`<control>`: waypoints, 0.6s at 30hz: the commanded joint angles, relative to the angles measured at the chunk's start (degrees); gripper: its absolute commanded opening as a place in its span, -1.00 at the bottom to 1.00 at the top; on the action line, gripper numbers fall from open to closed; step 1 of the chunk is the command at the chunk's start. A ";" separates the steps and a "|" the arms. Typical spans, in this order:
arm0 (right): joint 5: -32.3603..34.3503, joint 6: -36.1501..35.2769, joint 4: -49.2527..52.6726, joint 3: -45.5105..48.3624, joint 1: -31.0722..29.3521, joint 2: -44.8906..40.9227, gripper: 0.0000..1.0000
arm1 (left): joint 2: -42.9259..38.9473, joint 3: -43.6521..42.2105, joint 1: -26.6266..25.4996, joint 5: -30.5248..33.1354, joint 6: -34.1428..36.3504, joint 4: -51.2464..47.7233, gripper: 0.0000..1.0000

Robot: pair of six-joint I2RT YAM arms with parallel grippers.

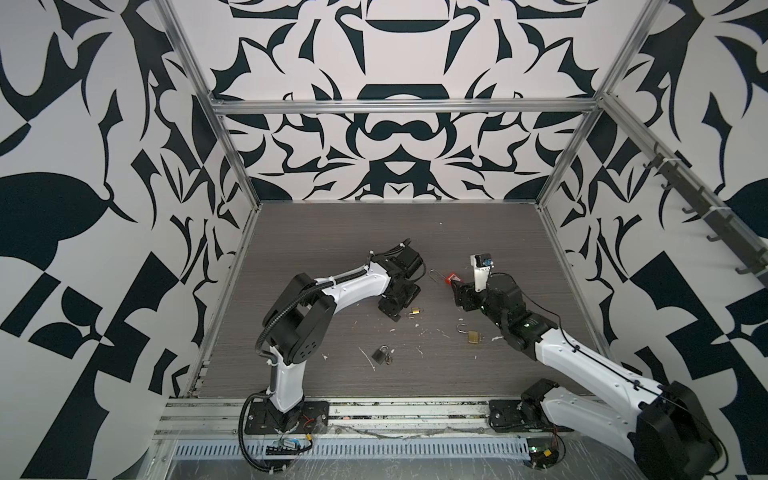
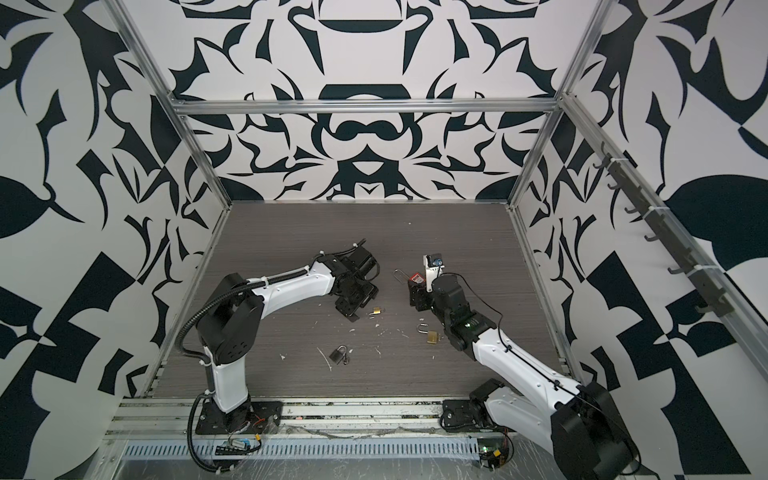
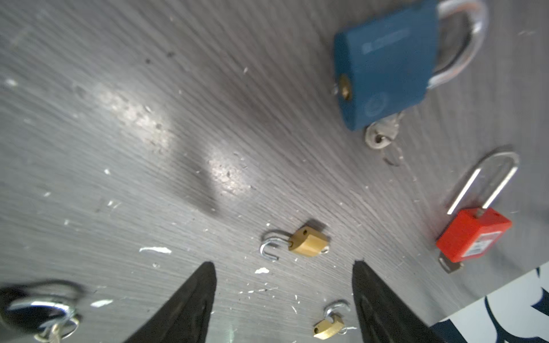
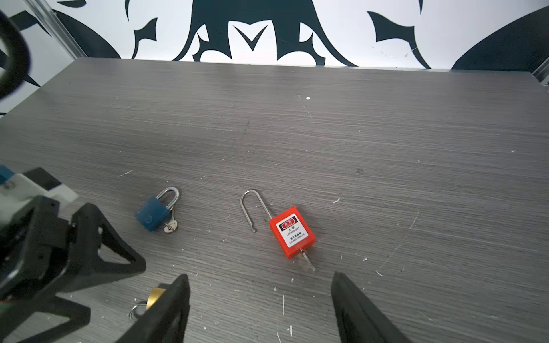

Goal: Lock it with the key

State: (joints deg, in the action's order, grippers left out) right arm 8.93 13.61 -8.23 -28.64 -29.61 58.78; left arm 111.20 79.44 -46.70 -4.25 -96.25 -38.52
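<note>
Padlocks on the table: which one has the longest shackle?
The red padlock: its thin shackle is long and narrow, with one end free. The blue padlock, the brass padlocks and the black padlock have short, rounded shackles.

The far half of the surface point(image 1: 374, 232) lies bare. Nearer, open room separates the red padlock point(image 4: 292, 231) from the blue padlock point(image 4: 151, 215), but the left fingers point(image 4: 135, 265) stand near the blue one. Brass padlocks point(image 1: 472, 336) and a black padlock point(image 1: 379, 354) dot the middle.

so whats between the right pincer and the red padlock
Only bare table, seen in the right wrist view; the key in the red padlock sticks out toward the right pincer.
</note>
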 commanded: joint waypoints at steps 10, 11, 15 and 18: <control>1.04 1.41 -3.13 1.17 -0.28 -0.07 0.52 | 7.22 5.87 -0.61 -4.16 -11.29 -2.90 0.21; 1.04 1.38 -3.21 1.26 -0.25 0.00 0.52 | 7.64 6.60 -0.64 -4.01 -11.31 -3.71 0.20; 1.35 1.31 -3.55 1.45 -0.22 0.10 0.52 | 9.23 9.76 -0.85 -3.83 -10.81 -8.20 0.20; 1.60 1.33 -3.85 1.66 -0.28 -0.12 0.52 | 9.99 11.39 -1.07 -3.79 -10.37 -12.59 0.20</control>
State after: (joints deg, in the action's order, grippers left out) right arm 9.32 14.46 -9.45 -27.20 -29.61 59.29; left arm 119.77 89.21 -47.33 -8.19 -105.47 -42.92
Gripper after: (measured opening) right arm 0.761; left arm 0.601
